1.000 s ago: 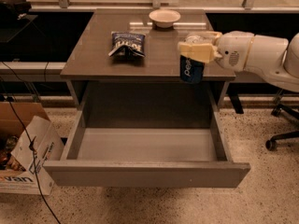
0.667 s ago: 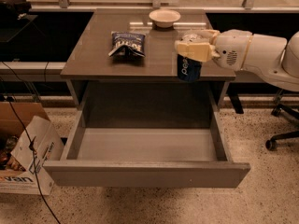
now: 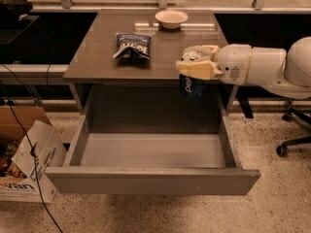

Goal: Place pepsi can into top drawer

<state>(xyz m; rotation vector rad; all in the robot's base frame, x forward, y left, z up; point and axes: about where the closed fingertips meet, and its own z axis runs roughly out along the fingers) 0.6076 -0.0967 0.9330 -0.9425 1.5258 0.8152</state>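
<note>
Grey cabinet top (image 3: 97, 57): chip bag (image 3: 132, 45) and pale bowl (image 3: 171, 18) resting on it. Top drawer (image 3: 150, 178): pulled out. Gripper (image 3: 190, 62): at the front right edge, fingers clasped around pepsi can (image 3: 190, 87), which is upright above the drawer's rear right.

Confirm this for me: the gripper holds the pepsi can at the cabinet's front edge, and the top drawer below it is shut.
One thing is wrong: the top drawer is not shut. The camera view shows it pulled wide open. The rest stands: the gripper holds the pepsi can at the front edge of the cabinet.
</note>
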